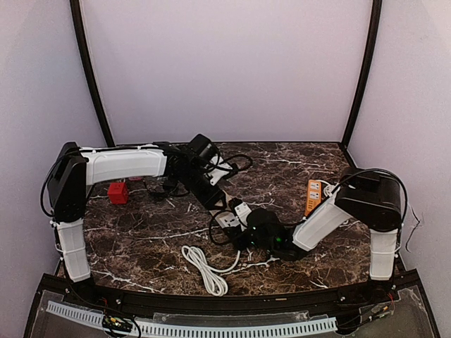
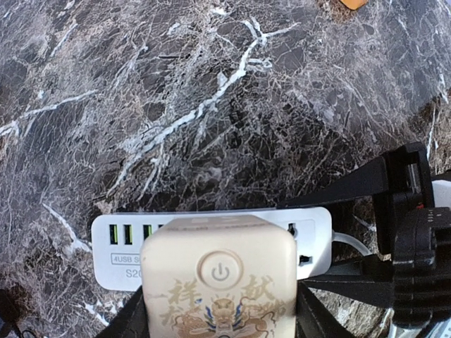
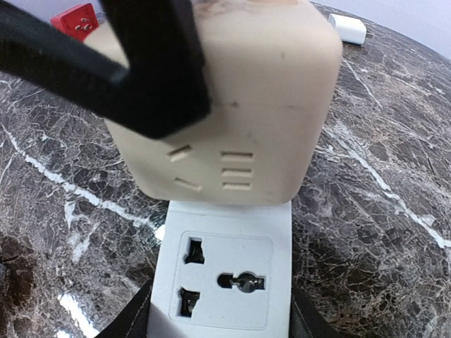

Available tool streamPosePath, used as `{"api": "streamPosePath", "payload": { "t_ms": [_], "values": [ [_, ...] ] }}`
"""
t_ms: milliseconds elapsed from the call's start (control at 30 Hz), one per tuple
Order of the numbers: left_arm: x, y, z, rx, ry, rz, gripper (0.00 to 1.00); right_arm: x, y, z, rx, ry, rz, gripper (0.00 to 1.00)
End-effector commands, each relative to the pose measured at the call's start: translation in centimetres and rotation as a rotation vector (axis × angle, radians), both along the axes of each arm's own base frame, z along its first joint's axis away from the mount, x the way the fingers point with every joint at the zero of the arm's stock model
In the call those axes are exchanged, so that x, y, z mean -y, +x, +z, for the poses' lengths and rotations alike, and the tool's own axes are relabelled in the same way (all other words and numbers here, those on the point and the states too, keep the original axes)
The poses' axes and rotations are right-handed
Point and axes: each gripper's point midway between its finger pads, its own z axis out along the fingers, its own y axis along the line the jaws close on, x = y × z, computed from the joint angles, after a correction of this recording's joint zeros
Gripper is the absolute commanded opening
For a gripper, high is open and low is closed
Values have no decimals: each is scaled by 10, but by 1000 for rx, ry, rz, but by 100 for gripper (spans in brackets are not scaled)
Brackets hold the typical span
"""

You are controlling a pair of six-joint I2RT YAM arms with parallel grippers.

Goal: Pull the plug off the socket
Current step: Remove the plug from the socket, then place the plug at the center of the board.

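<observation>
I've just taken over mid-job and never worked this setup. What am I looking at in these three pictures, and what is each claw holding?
These are two robot arms bolted at the near edge of a marble table. The wide picture looks down from above and behind: left arm on the left, right arm on the right. The other two come from a camera on each wrist, looking along its fingers. The left gripper is closed on the beige cube plug, which has a power button. The right gripper clamps the white power strip under it. The plug looks already pulled off. Also lying there: a coiled white cable, a red block and an orange power strip.
</observation>
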Motion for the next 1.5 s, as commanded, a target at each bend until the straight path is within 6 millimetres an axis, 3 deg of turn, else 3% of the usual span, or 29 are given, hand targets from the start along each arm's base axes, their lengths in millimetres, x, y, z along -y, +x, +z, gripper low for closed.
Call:
{"api": "streamPosePath", "payload": {
  "t_ms": [0, 167, 300, 433, 567, 733, 900, 967, 1100, 1200, 1267, 1300, 1333, 1367, 1400, 1433, 1467],
  "values": [
    [5, -5, 61, 8, -152, -11, 3, 32, 0, -45, -62, -153, -74, 0],
    [12, -24, 48, 22, -87, -82, 3, 32, 1, -44, -60, -150, -78, 0],
    [5, -25, 38, 25, -56, -60, 1, 34, 1, -44, -60, -151, -83, 0],
    [-3, -13, 49, 73, -43, -22, 1, 36, 2, -43, -63, -144, -93, 0],
    [-18, 2, 74, 110, -80, 45, 1, 37, 7, -36, -63, -121, -100, 5],
    [-53, 28, 99, 143, -125, 190, 1, 40, 17, -28, -57, -129, -125, 9],
    [-101, 43, 101, 144, -120, 408, 2, 49, 23, -30, -78, -124, -152, 14],
    [-129, 46, 97, 139, -98, 532, 3, 52, 24, -29, -80, -120, -162, 21],
    [-178, 35, 89, 111, -57, 729, 3, 53, 25, -27, -75, -113, -165, 31],
    [-199, 18, 68, 69, -20, 821, 4, 51, 28, -24, -67, -112, -162, 42],
    [-206, 9, 57, 25, -50, 865, 5, 49, 28, -22, -64, -106, -159, 49],
    [-208, 12, 62, 35, -107, 884, 5, 49, 28, -21, -62, -105, -159, 52],
    [-208, 3, 48, -17, -134, 899, 5, 49, 28, -20, -61, -102, -159, 54],
    [-209, 7, 55, -2, -202, 917, 5, 49, 28, -19, -60, -102, -159, 56],
    [-210, -2, 39, -54, -221, 928, 5, 49, 28, -18, -59, -99, -158, 57],
    [-212, 2, 45, -37, -277, 940, 5, 50, 28, -17, -59, -98, -158, 59],
    [-215, -5, 34, -68, -282, 951, 5, 50, 28, -16, -57, -95, -159, 60]
  ]
}}
